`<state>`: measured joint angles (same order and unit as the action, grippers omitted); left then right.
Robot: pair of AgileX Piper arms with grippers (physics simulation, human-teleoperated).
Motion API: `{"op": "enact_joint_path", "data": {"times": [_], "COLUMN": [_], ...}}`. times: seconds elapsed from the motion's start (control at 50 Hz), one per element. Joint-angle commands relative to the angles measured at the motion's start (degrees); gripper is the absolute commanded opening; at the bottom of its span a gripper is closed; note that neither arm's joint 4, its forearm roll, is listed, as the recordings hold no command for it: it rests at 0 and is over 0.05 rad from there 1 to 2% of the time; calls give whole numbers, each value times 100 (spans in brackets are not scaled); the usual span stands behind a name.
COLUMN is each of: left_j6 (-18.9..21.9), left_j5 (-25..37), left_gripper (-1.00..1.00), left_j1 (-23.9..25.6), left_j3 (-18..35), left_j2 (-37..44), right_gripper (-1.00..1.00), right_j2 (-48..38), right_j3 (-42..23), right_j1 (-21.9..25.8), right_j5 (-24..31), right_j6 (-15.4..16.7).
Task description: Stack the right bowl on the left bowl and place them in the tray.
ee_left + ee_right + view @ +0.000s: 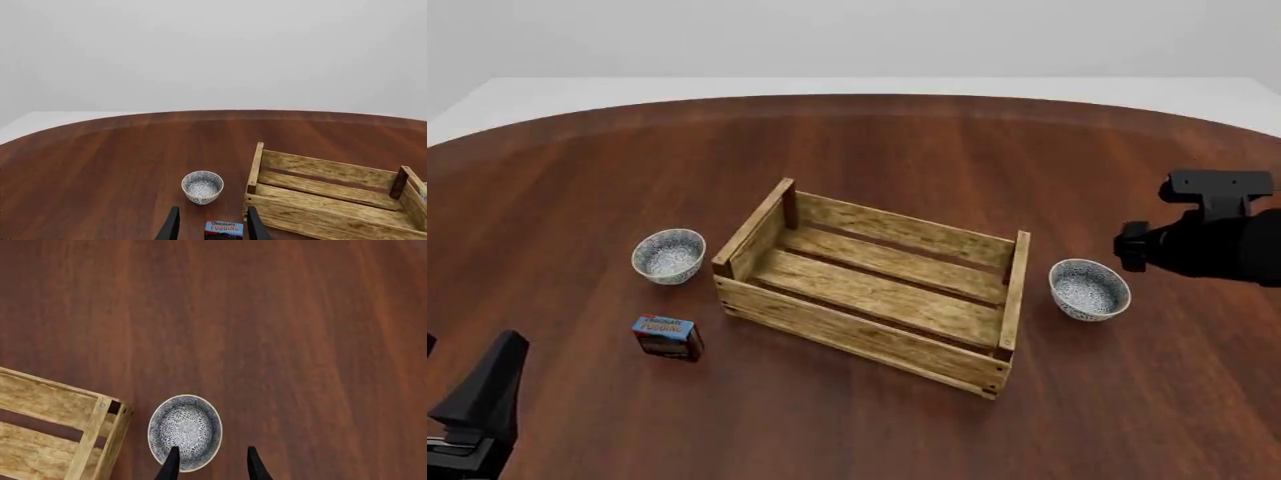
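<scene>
Nothing done yet: right bowl [1089, 288] sits on table [961, 160] just R of tray [874, 292], left bowl [669, 255] just L of it, tray empty. Right gripper [210, 462] released, one finger over right bowl's rim, no grasp; left gripper [210, 226] released, near pudding box [669, 337]. Left: grasp, stack, place both in tray.

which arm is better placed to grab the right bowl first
Right. The right pincer hangs open directly above the small white blue-patterned right bowl, one finger over its rim. The left pincer sits low at the table's near left, left of the small blue pudding box, across the light-wood slatted tray.
</scene>
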<state>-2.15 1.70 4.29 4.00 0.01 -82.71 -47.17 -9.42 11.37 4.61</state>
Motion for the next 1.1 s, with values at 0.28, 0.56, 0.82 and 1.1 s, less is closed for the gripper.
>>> {"op": "enact_joint_path", "data": {"times": [0.28,0.56,0.82,1.1], "left_j6": [5,25,35,54], "left_j5": [36,41,55,52], "left_gripper": [100,100,100,100], "left_j1": [-42,-48,-44,-31], "left_j3": [34,39,58,65], "left_j2": [0,0,0,0], "right_gripper": [100,100,100,100], "right_j2": [-826,-1208,-1552,-1865], "right_j3": [234,354,413,491], "right_j1": [-52,-65,-61,-36], "right_j5": [-823,-1213,-1518,-1818], "right_j6": [-52,-181,-246,-311]}}
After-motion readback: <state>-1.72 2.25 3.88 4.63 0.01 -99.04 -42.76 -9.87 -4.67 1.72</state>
